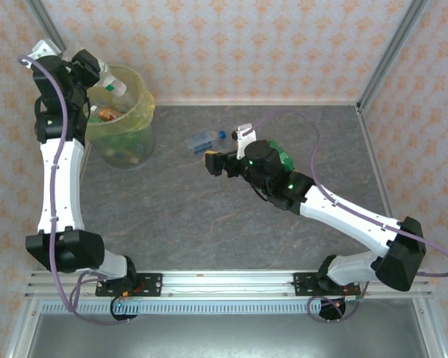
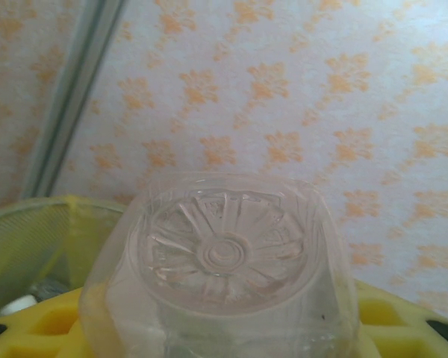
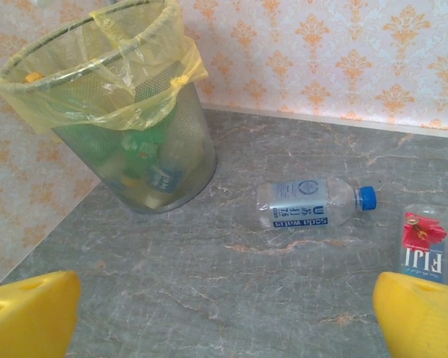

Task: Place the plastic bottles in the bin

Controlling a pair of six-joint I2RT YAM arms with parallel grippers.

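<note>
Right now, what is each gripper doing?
Left gripper: shut on a clear bottle.
Right gripper: open, empty.

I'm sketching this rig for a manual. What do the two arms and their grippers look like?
The left arm and right arm share white link shells and black joint housings. A thin purple cable runs along each. Small green lights glow on the right wrist. The left gripper and right gripper carry blocky bright yellow fingers.
</note>
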